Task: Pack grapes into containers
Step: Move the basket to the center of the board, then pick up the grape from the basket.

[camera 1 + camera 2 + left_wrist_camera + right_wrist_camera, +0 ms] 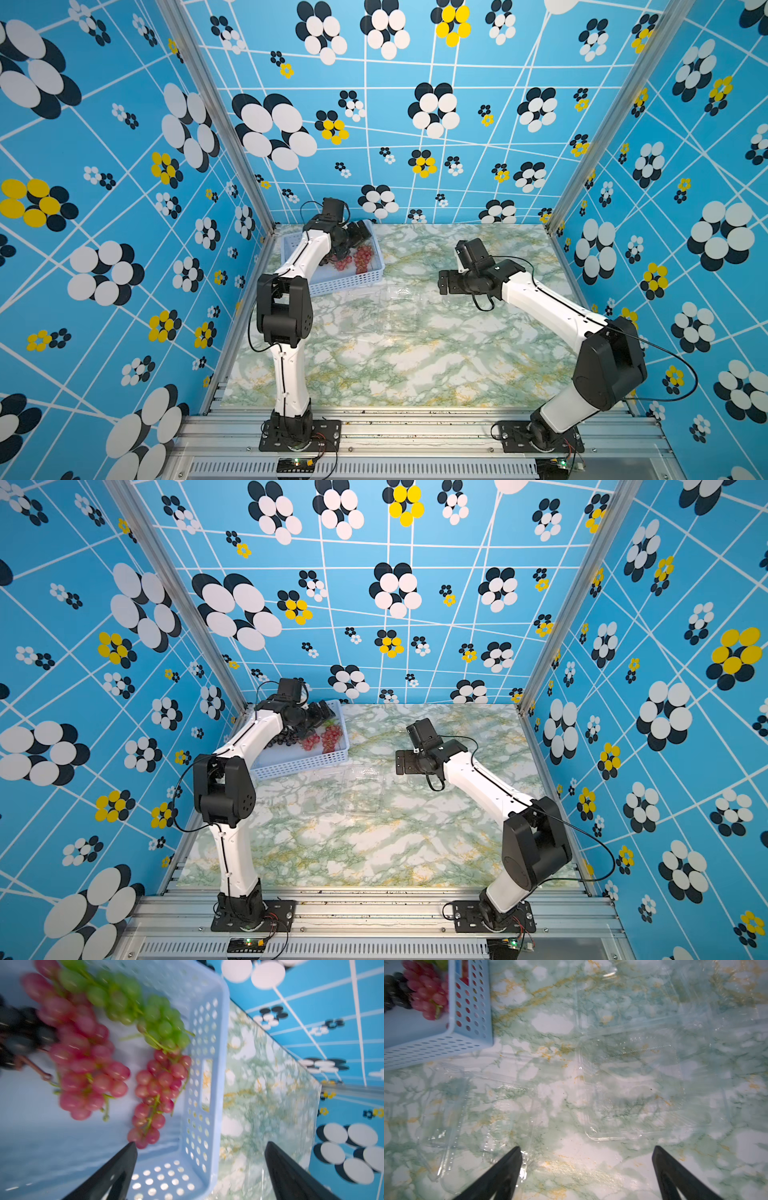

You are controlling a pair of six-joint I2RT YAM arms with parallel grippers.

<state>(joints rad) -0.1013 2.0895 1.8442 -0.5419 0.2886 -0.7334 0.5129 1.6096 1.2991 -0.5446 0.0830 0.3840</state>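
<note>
The left gripper [200, 1146] hung wide open and empty across the basket [208, 1022] wall, with one finger inside over the floor and the other outside over the table [415, 365]. All the grapes lay in the basket. The nearest red bunch [158, 1088] lay ahead of the gripper and off to the inside finger's side. Its long axis ran roughly along the line of the fingers, and its lowest berry sat just beside that fingertip, so a grasp would probably need a shift toward the basket's middle. The left arm was plainly nearer the fruit. The right gripper [587, 1148], equally wide open and empty, hovered over the clear containers [633, 1088], well apart from the basket. The left wrist view showed the green bunch [128, 1001], the second red bunch [83, 1053] and the dark bunch [18, 1032], which the arm partly hid in both top views. Only the right wrist view made the containers' outlines clear.
</note>
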